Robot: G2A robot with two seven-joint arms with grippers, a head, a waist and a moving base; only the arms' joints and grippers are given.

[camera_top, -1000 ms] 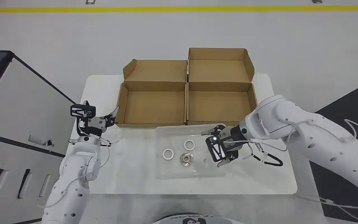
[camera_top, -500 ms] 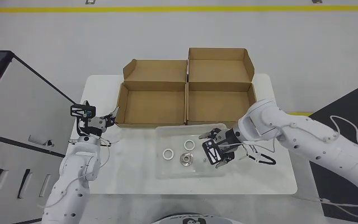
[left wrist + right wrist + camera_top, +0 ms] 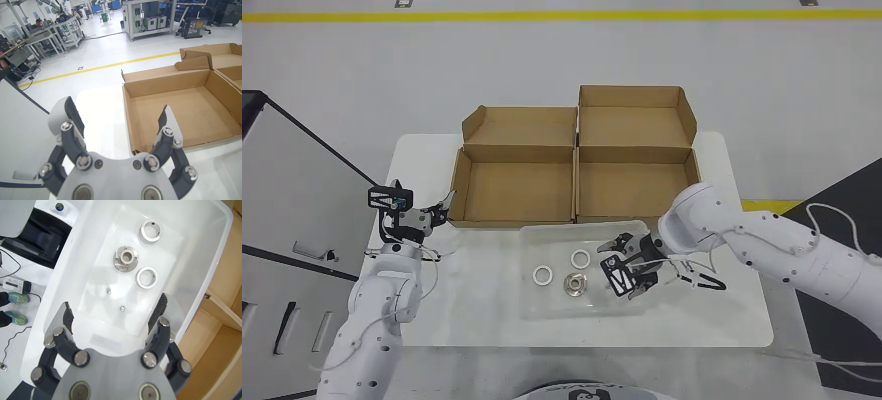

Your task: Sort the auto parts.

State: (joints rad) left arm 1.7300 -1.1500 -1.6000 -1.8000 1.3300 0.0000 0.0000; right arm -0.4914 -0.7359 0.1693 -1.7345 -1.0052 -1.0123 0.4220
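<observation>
Desk (image 3: 492,325): white, rounded corners; carries everything listed below.

Two open brown cardboard boxes, left (image 3: 517,190) and right (image 3: 634,185): side by side at the far edge, lids folded back, nothing visible inside.

Shallow translucent plastic tray (image 3: 532,235): just in front of the boxes; holds all the auto parts, none sorted yet.

Right pincer (image 3: 115,302): hangs over the tray's right end, fingers spread apart and empty, pointing along the tray's long axis towards the parts.

Left pincer (image 3: 117,104): fingers likewise apart and empty, parked by the left box's outer corner, well apart from the tray.

Flanged steel hub with central bore (image 3: 125,258): mid-tray, flange down.

Two plain silver metal rings: one (image 3: 147,277) just beside the hub on its box side, the other (image 3: 151,230) farther off towards the tray's left end.

Two small silver fasteners: one (image 3: 122,308) straight ahead of the right pincer, in line with the gap between its fingers; the other (image 3: 108,291) a little beyond, towards the hub.

Judgement: right arm far nearer to every part; nearest fastener the likeliest first pick, tiny and low, so needs a straight drop and a fine close.
</observation>
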